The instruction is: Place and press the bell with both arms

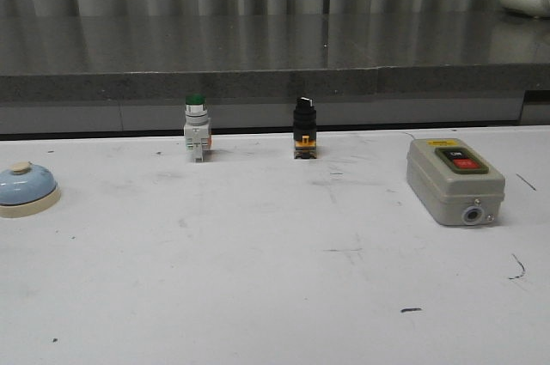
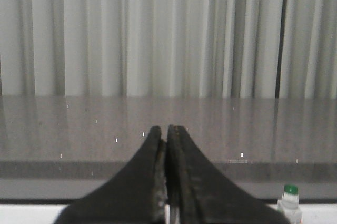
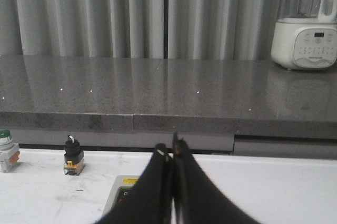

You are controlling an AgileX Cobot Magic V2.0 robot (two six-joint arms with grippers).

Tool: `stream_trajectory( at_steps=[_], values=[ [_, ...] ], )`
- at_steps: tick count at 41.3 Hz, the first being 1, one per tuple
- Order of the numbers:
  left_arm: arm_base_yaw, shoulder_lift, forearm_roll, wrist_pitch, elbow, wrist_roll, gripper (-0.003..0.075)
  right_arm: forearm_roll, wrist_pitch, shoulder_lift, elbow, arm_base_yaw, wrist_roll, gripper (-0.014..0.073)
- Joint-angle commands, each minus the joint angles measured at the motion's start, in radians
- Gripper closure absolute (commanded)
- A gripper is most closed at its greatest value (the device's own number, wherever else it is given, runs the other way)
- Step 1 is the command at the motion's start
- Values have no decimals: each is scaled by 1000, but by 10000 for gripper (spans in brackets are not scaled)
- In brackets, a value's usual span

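Observation:
The bell (image 1: pixel 26 186), light blue with a cream base and cream button, sits at the far left edge of the white table in the front view. Neither arm shows in the front view. My left gripper (image 2: pixel 165 129) is shut and empty, pointing over the table's far edge toward the grey counter; the bell is out of its view. My right gripper (image 3: pixel 170 147) is shut and empty, raised above the grey switch box (image 3: pixel 122 195), which it partly hides.
A grey switch box (image 1: pixel 454 180) with red and black buttons stands at the right. A green-capped push button (image 1: pixel 197 127) and a black selector switch (image 1: pixel 303 128) stand at the table's back. A grey counter (image 1: pixel 275 56) runs behind. A white appliance (image 3: pixel 305 42) stands on it.

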Motion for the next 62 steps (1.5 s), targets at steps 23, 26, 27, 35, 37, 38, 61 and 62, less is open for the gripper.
stream_trajectory(
  at_steps=[23, 26, 27, 35, 37, 38, 61, 62],
  values=[
    [-6, 367, -6, 380, -448, -9, 740, -40, 303, 410, -411, -5, -24, 661],
    [-6, 390, -6, 389, -435, -9, 740, -40, 318, 449, -410, -5, -24, 661],
    [-6, 399, -6, 389, -429, -9, 740, -40, 318, 458, -410, -5, -24, 661],
    [-6, 433, -6, 387, -375, -9, 740, -40, 318, 530, -410, -5, -24, 661],
    [-6, 439, -6, 386, -364, -9, 740, -40, 318, 540, -410, -5, -24, 661],
    [-6, 440, -6, 382, -357, -9, 740, -40, 316, 545, -410, -5, -24, 661],
    [-6, 447, -6, 364, -330, -9, 440, -40, 318, 571, -410, -5, -24, 166],
    [-6, 447, -6, 355, -330, -9, 374, -40, 318, 571, -410, -5, -24, 133]
  ],
)
